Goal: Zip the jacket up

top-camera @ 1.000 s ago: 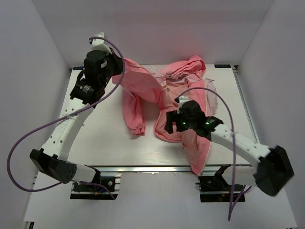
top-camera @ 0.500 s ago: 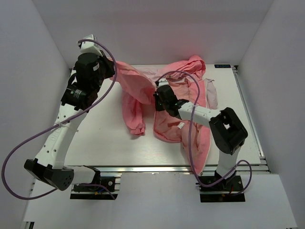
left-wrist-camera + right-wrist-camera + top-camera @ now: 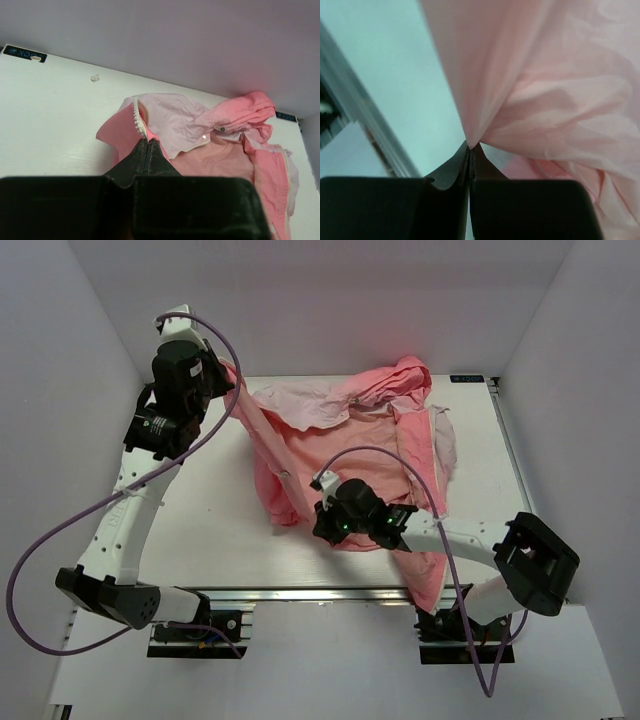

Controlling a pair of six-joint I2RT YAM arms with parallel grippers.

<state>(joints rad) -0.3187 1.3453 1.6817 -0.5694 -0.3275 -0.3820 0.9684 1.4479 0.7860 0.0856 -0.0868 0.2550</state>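
Observation:
The pink jacket (image 3: pixel 340 445) lies crumpled across the middle and right of the table, its hood at the back. My left gripper (image 3: pixel 226 373) is raised at the back left, shut on the jacket's front edge, which stretches taut from it. In the left wrist view the gripper (image 3: pixel 147 141) pinches that edge just below the white zipper teeth (image 3: pixel 135 113). My right gripper (image 3: pixel 320 527) is low near the jacket's front hem, shut on a pinch of coral fabric. The right wrist view shows the gripper (image 3: pixel 470 145) closed on a fold of the jacket (image 3: pixel 545 90).
The white table (image 3: pixel 200 530) is walled on three sides by white panels. A metal rail (image 3: pixel 330 592) runs along the front edge. One sleeve (image 3: pixel 425 575) hangs over that edge. A small black label (image 3: pixel 467 378) marks the back right corner.
The right gripper was open, reached to the jacket's middle, then shut on fabric and drew it toward the front. The left arm shifted left, pulling the jacket's edge taut.

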